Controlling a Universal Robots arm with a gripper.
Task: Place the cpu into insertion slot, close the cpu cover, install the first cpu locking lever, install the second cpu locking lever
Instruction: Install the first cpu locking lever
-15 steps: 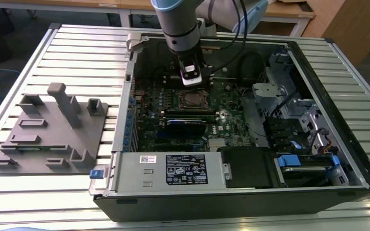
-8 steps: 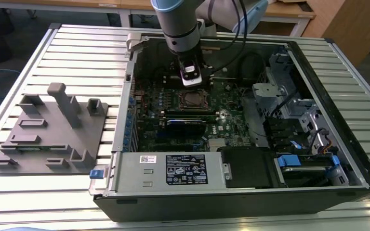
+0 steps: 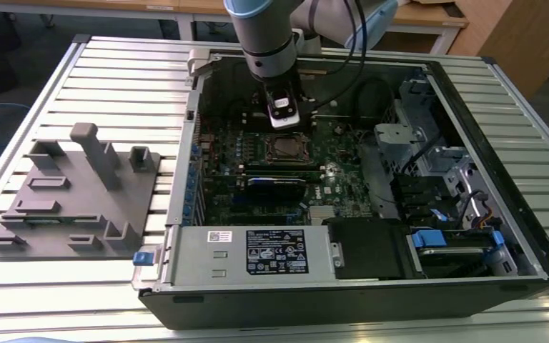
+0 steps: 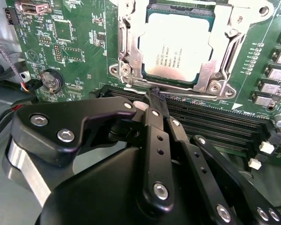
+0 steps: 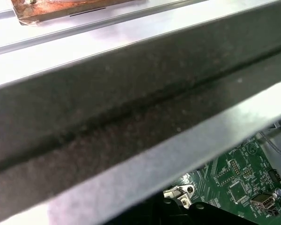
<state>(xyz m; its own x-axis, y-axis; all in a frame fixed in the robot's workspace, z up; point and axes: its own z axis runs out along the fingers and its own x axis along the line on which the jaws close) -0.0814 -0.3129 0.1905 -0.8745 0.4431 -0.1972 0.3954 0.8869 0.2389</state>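
- In the exterior view, the gripper is seen lowered inside the open computer case, hanging just beyond the far edge of the insertion slot.
- In the second wrist view, the gripper is shown with its black fingers drawn together to a narrow tip; nothing is seen held between them.
- That tip is placed just beside the near edge of the socket frame, over the long black memory slots.
- The cpu is seen lying flat in the insertion slot, its dull silver top facing up.
- The cpu cover is laid down around the chip, its silvery frame bordering the chip's edges and the chip showing through its window.
- The green motherboard is seen around the socket, with a round coin battery to one side.
- In the exterior view, a grey fixture block is set on the slatted table, well apart from the case on the exterior view's left.
- A dark case wall is seen close up in the first wrist view, with a strip of green board beneath it.
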